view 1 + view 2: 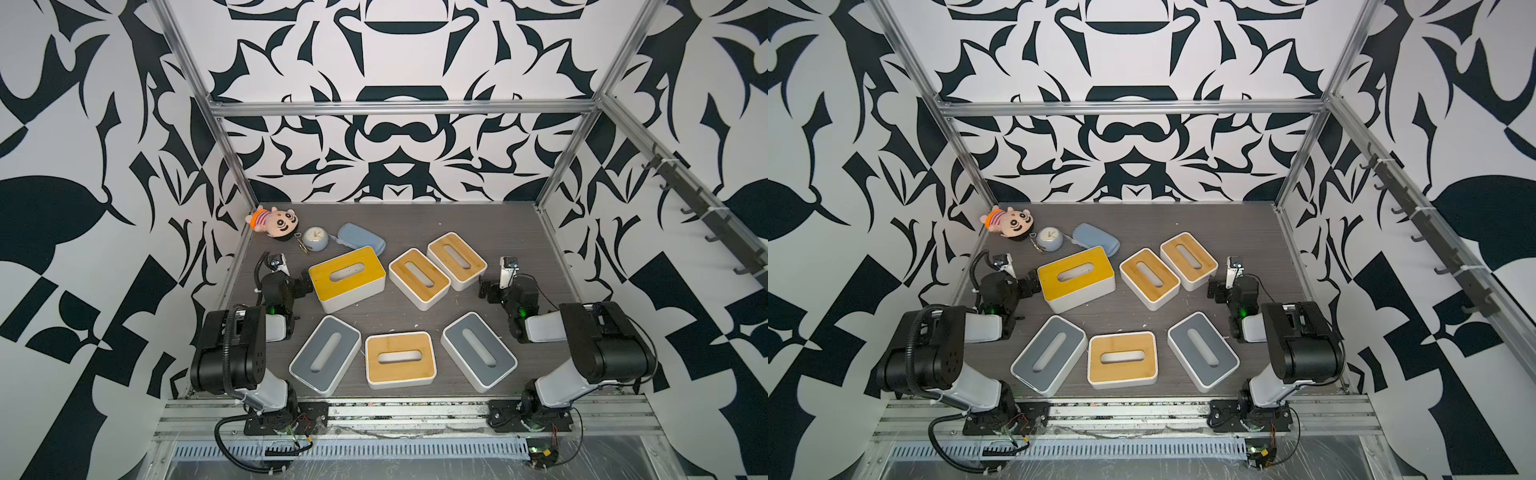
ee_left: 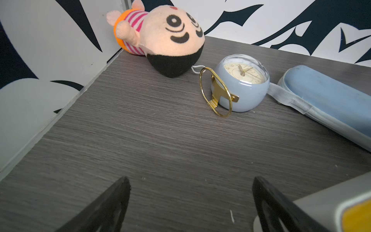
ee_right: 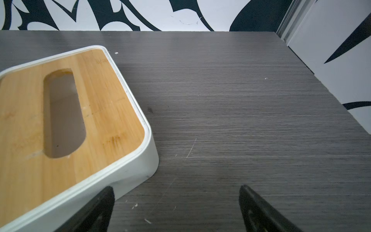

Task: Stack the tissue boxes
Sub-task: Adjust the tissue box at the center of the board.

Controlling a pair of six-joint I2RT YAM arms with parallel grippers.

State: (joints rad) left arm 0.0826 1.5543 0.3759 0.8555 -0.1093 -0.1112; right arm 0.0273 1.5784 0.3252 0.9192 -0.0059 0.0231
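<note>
Six white tissue boxes lie apart on the dark table, none on another. The large yellow-lidded box (image 1: 347, 277) is at mid-left. Two bamboo-lidded boxes (image 1: 419, 277) (image 1: 456, 259) sit side by side to its right, and a third (image 1: 400, 358) is in the front row between two grey-lidded boxes (image 1: 325, 353) (image 1: 478, 351). My left gripper (image 2: 190, 180) is open over bare table beside the yellow box's left end (image 2: 357, 217). My right gripper (image 3: 176, 188) is open and empty, just right of the far bamboo box (image 3: 70, 120), with one finger close to its wall.
A plush doll (image 1: 272, 221), a small blue clock with a gold ring stand (image 1: 314, 237) and a blue-grey soft pouch (image 1: 361, 237) lie at the back left, behind the yellow box. Patterned walls and metal frame posts (image 1: 232, 166) close in three sides.
</note>
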